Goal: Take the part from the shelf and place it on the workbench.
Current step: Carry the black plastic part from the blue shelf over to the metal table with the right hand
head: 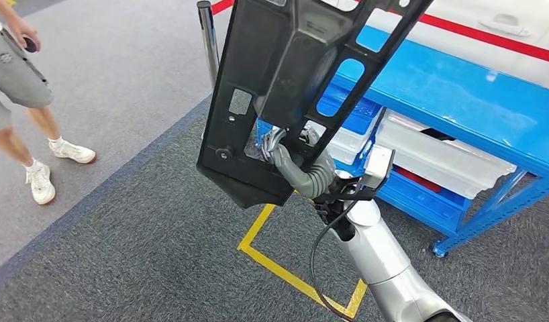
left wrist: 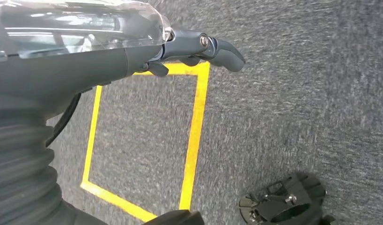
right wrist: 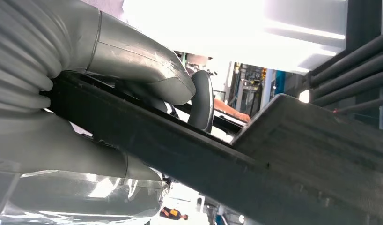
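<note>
Gripping black part (head: pixel 285 74) w/ right hand (head: pixel 292 161), holding it up beside blue shelf (head: pixel 460 100); left hand (left wrist: pixel 133 51) hanging over carpet, fingers uncurled, holding nothing.

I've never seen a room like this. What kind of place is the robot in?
Probably a factory or workshop test area. There's a blue metal shelf stacked with white trays, yellow tape marking the grey carpet, and the right hand holds a big black part.

Even indoor light; overhead glare whitens the right wrist view; slight blur.
</note>
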